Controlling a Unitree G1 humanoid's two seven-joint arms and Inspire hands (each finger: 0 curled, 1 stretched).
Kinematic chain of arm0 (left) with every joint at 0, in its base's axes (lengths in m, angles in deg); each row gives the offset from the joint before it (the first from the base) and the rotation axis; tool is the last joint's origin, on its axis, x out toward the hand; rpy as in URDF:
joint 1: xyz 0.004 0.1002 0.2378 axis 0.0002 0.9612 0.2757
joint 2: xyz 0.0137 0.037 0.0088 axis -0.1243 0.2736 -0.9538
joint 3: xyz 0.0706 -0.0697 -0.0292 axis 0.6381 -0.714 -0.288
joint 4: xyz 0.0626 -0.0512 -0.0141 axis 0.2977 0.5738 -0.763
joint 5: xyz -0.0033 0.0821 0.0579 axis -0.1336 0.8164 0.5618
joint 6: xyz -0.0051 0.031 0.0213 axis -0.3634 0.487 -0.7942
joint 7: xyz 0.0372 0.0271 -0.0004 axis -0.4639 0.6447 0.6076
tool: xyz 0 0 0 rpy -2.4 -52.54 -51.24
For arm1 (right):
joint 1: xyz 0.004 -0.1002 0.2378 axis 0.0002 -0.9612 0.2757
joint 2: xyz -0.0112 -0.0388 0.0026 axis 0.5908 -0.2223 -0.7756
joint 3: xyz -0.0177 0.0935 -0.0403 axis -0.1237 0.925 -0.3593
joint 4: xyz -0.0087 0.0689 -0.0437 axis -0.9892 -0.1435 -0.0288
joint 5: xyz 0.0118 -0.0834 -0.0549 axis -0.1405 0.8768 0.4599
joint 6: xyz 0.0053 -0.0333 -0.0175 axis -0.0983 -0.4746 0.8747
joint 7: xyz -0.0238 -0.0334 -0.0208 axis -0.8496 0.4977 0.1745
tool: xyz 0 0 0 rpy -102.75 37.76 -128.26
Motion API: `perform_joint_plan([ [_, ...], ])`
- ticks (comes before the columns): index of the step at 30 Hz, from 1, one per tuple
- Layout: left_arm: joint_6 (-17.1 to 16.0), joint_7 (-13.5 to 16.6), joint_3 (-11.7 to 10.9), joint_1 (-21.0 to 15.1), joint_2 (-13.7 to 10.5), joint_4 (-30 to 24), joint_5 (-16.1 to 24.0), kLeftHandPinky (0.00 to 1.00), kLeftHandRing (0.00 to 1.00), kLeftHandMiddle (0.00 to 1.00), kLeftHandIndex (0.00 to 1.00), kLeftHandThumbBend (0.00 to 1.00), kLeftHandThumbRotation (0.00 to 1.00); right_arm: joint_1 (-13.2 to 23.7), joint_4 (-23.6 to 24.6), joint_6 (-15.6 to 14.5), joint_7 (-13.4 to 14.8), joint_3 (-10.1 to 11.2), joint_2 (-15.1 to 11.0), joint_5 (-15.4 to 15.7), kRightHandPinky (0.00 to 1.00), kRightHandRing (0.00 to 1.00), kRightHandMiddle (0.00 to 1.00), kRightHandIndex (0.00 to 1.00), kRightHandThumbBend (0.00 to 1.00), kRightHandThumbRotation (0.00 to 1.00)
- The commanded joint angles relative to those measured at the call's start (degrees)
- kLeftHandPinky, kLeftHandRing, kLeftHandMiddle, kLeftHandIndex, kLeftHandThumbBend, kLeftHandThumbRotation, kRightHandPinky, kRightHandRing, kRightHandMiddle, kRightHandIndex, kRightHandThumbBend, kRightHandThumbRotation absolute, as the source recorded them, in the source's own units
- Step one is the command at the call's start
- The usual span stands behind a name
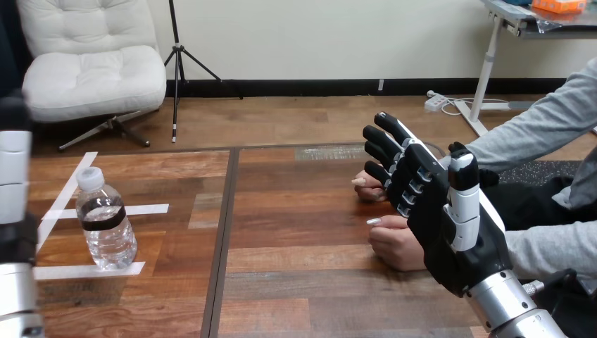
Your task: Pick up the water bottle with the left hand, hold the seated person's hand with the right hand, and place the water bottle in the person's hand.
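1. Wooden table [296,282] of brown planks, with a dark seam down the middle and white tape [70,270] laid in strips on its left part.
2. Bottle [105,224] upright among the tape strips, near the table's left edge and well apart from the person's hands. Clear, with a white cap and a dark band round the middle. Any print on the band too small to read.
3. Left hand [14,176] at the view's left edge, near the bottle, with a gap between them. Open or closed: cannot tell.
4. Right hand [440,218] raised over the table's right side. Fingers [384,141] straight and a little spread, pointing up and left. Thumb upright beside them, nothing in its grasp.
5. Person's upper hand [366,184] resting on the table, its fingertips showing just left of the right hand's fingers.
6. Person's lower hand [394,243] loosely curled on the table, partly covered by the right hand's palm.
7. Right hand in front of both of the person's hands. Touching or apart: cannot tell.
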Motion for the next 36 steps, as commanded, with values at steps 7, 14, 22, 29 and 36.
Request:
perform_joint_plan([
  [7, 0.42, 0.47, -1.19, -2.91, -2.10, 1.51, 0.44, 1.00, 1.00, 1.00, 0.99, 0.82, 0.88, 2.69, 2.91, -0.12, 0.24, 0.55, 0.18, -0.15, 1.00, 0.98, 0.95, 0.95, 1.00, 1.00],
  [14, 0.57, 0.37, -1.43, -3.55, -2.30, 3.31, 0.46, 1.00, 1.00, 1.00, 0.99, 0.81, 0.87, 2.78, 2.64, 0.13, -0.02, 0.58, 0.22, -0.23, 1.00, 0.97, 0.95, 0.95, 1.00, 1.00],
  [22, -0.25, -0.23, -1.41, -4.68, -2.48, 6.88, 0.09, 1.00, 1.00, 1.00, 1.00, 0.82, 0.85, 2.75, 2.72, -0.05, -0.20, 0.63, 0.15, -0.52, 1.00, 0.97, 0.95, 0.95, 1.00, 1.00],
  [29, -1.26, 0.68, -1.38, -6.29, -2.96, 10.85, 1.85, 1.00, 1.00, 1.00, 0.99, 0.83, 0.81, 2.82, 2.58, 0.05, -0.21, 0.65, 0.15, -0.42, 1.00, 0.97, 0.95, 0.95, 1.00, 1.00],
  [36, -1.18, 2.18, -1.30, -8.74, -3.52, 15.73, 3.51, 1.00, 1.00, 1.00, 0.96, 0.89, 0.78, 2.86, 2.69, -0.04, -0.14, 0.59, 0.02, -0.19, 1.00, 0.97, 0.95, 0.95, 1.00, 1.00],
])
